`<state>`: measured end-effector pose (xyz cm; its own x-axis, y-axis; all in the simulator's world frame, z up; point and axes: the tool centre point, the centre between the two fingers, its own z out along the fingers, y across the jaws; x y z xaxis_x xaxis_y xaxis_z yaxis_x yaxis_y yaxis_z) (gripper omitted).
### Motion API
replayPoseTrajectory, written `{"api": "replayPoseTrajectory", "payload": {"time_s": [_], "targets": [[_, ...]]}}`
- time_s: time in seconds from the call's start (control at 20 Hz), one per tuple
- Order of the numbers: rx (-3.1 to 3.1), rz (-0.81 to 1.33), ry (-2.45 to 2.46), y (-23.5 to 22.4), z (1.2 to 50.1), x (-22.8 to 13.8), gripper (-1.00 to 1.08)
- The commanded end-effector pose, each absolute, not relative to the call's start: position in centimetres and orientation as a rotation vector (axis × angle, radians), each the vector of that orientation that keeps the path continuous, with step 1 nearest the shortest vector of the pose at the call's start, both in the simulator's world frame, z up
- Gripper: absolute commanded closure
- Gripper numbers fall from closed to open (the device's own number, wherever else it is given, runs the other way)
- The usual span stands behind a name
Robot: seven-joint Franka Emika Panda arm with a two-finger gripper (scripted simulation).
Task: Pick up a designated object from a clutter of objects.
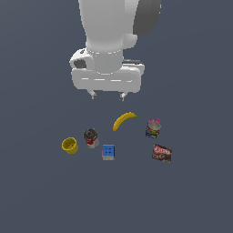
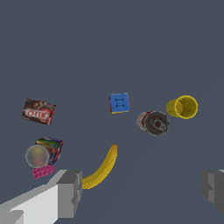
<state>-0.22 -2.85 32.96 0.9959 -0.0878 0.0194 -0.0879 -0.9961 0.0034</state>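
Overhead, the gripper hangs with its fingers spread wide, holding and touching nothing. Below it, the yellow cup stands upright at the clutter's end toward the exterior view's left, just beside the red-and-white can, with bare floor around its other sides.

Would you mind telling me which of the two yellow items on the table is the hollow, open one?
The yellow cup, at the exterior view's far left beside the can; the banana is solid and curved.
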Motion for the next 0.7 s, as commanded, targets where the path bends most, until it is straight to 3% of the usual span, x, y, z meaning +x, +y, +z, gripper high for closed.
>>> {"api": "replayPoseTrajectory", "payload": {"time_s": [0.0,0.65], "targets": [[3.136,0.028,-0.146,-3.3,32.5,0.0,-0.92],[3.147,0.019,-0.241,-9.5,25.5,3.5,-0.92]]}}
